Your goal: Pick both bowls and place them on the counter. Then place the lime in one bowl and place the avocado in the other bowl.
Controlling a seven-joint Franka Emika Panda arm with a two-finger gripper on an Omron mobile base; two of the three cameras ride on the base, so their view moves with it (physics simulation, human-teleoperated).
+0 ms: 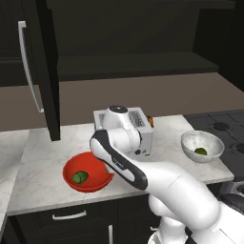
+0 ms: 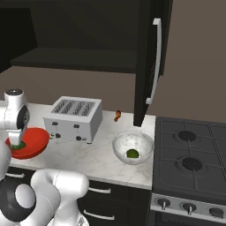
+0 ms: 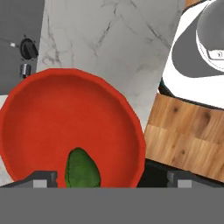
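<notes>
Hovering our wide-open gripper (image 3: 112,178) over the avocado (image 3: 82,169) in the red bowl (image 3: 48,113) beside the toaster (image 1: 138,125), we risk nudging the bowl's rim when lifting away.

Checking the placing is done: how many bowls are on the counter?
2. The red bowl sits left of the toaster, holding the avocado; the white bowl sits right of it, holding the lime.
</notes>
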